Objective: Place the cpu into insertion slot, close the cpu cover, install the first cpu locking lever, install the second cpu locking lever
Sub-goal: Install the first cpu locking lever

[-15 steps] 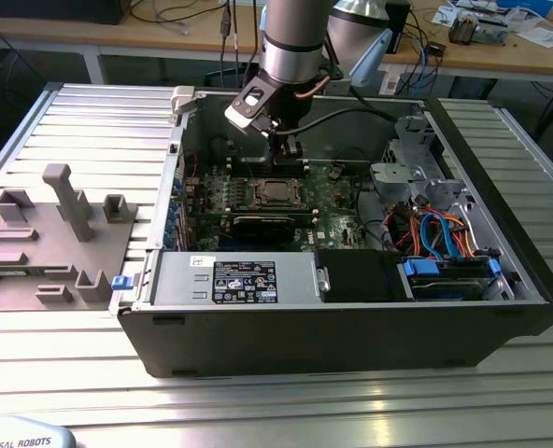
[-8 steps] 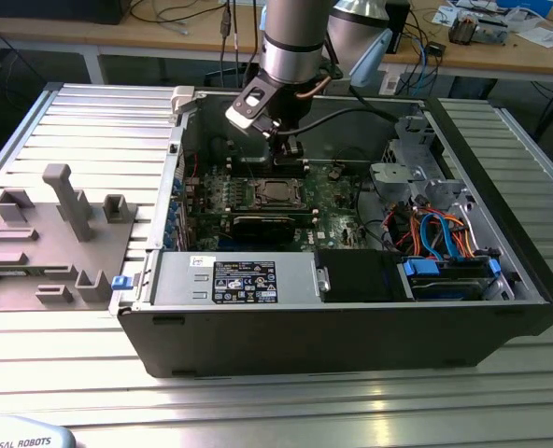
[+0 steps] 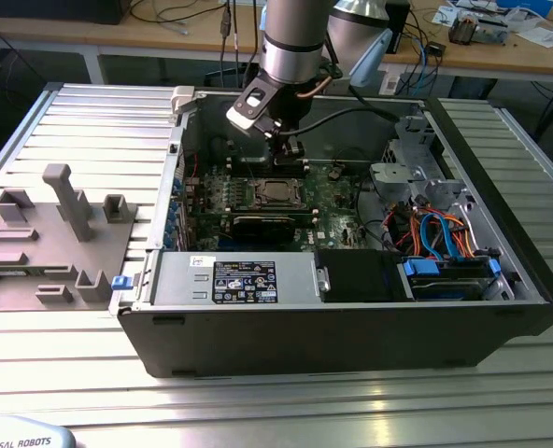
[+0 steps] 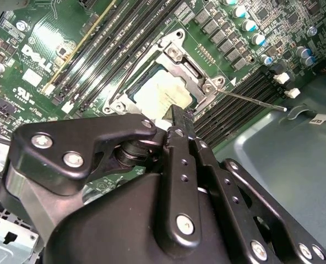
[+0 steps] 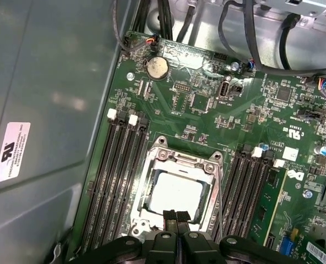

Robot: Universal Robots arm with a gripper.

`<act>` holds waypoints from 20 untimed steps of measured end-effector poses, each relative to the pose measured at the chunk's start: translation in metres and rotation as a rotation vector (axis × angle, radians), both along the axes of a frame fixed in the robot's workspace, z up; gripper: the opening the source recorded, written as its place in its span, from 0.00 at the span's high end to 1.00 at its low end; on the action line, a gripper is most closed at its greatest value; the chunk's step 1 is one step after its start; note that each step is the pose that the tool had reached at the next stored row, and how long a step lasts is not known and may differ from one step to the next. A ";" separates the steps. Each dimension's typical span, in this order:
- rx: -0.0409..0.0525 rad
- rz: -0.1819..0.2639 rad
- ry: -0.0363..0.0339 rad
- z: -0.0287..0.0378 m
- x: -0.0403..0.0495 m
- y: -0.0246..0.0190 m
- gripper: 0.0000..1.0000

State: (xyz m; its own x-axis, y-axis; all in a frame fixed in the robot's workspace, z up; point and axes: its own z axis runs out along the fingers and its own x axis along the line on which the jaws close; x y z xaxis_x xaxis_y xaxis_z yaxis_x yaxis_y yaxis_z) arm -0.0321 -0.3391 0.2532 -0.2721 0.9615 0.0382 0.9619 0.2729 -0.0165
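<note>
The cpu (image 5: 177, 193) lies flat in the insertion slot (image 5: 146, 217) on the green motherboard, its pale metal top showing through the window of the cpu cover (image 5: 180, 164), which lies down over it. In the second wrist view the cpu (image 4: 155, 93) sits in the same frame, and a thin locking lever (image 4: 251, 99) sticks out sideways from the socket's corner. My gripper (image 5: 177, 215) hangs just above the socket's edge, fingers pressed together with nothing between them. In the exterior view the gripper (image 3: 289, 149) hovers over the socket (image 3: 275, 193) inside the open computer case.
Black memory slots (image 5: 116, 176) flank the socket on both sides. The case's grey wall (image 5: 42, 110) rises close beside the board. Cables (image 3: 435, 233) and a drive cage fill the exterior view's right. A grey fixture with blocks (image 3: 52, 233) lies outside the case on the left.
</note>
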 end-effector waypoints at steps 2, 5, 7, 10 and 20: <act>0.0000 0.006 0.0000 0.0000 0.0000 0.0000 0.89; 0.0000 0.014 0.0000 0.0000 0.0000 0.0000 0.89; 0.0000 0.022 -0.0001 0.0000 0.0000 0.0000 0.89; 0.0000 0.033 -0.0001 0.0000 0.0000 0.0000 0.89; 0.0000 0.065 0.0000 0.0000 0.0000 0.0000 0.89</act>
State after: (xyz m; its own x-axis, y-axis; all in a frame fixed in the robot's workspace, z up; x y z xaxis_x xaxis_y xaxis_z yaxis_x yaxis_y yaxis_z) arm -0.0321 -0.3391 0.2532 -0.3342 0.9417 0.0382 0.9421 0.3350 -0.0165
